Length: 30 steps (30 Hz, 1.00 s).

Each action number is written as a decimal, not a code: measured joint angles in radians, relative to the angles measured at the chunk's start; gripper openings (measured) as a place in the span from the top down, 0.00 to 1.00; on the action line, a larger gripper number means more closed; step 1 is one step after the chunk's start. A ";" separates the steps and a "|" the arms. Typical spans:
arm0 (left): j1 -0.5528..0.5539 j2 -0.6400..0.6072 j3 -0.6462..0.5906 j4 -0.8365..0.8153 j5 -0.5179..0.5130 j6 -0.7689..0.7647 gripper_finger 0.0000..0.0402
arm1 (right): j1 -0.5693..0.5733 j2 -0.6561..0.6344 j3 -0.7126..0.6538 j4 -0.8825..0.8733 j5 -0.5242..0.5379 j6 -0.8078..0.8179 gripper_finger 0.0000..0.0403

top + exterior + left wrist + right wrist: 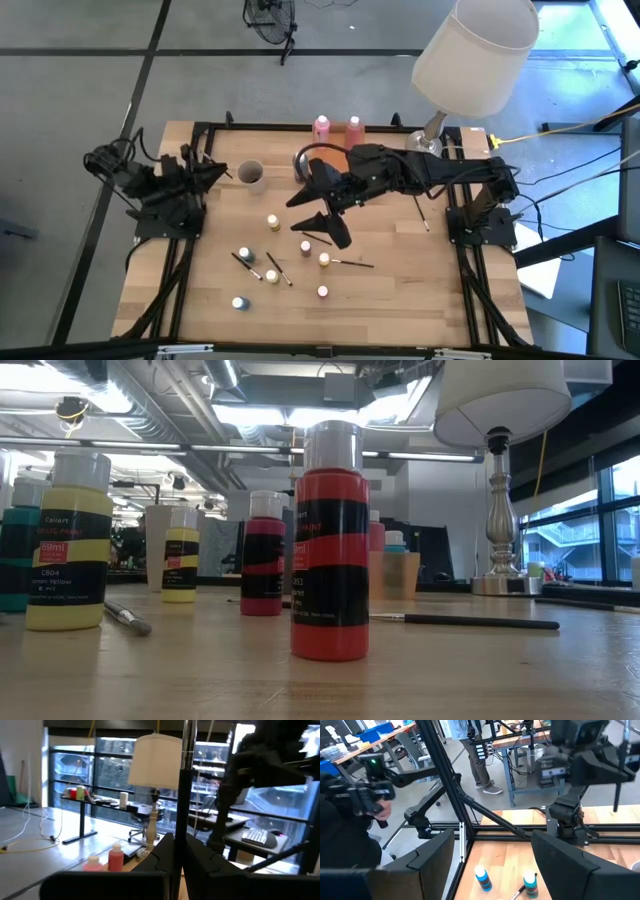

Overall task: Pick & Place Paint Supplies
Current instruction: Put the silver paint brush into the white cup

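The right gripper (318, 207) is over the middle of the table (420, 300), and its two fingers stand wide apart with nothing between them. I judge that it is held open like this because it is idle while the left arm works.

As landmark I take the cup (250, 175), which stands toward the left arm's side near the back of the table. The small bottles (323, 260) and the brushes (278, 268) lie scattered in front of the cup, toward the front edge of the table. They are far below the right gripper's fingertips and do not touch them; one yellow bottle with a white cap (273, 221) stands between the cup and the gripper. Two pink bottles (337, 127) stand at the back edge, beyond the cup on the lamp (476, 50) side.

The left gripper (215, 172) is moving just beside the cup with its fingers together, empty.
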 joint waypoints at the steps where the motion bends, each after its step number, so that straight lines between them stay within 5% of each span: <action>1: 0.010 -0.025 -0.025 0.000 0.000 -0.014 0.97 | 0.001 0.000 0.000 0.000 0.000 0.000 0.33; 15: 0.170 -0.153 -0.258 -0.011 -0.008 -0.135 0.97 | 0.005 0.008 0.000 0.046 0.002 0.013 0.33; 20: 0.248 -0.172 -0.331 -0.019 0.075 -0.269 0.97 | 0.011 0.008 0.000 0.067 0.001 0.021 0.33; 30: 0.423 -0.172 -0.361 -0.031 0.130 -0.278 0.97 | 0.021 0.008 0.000 0.068 -0.001 0.074 0.33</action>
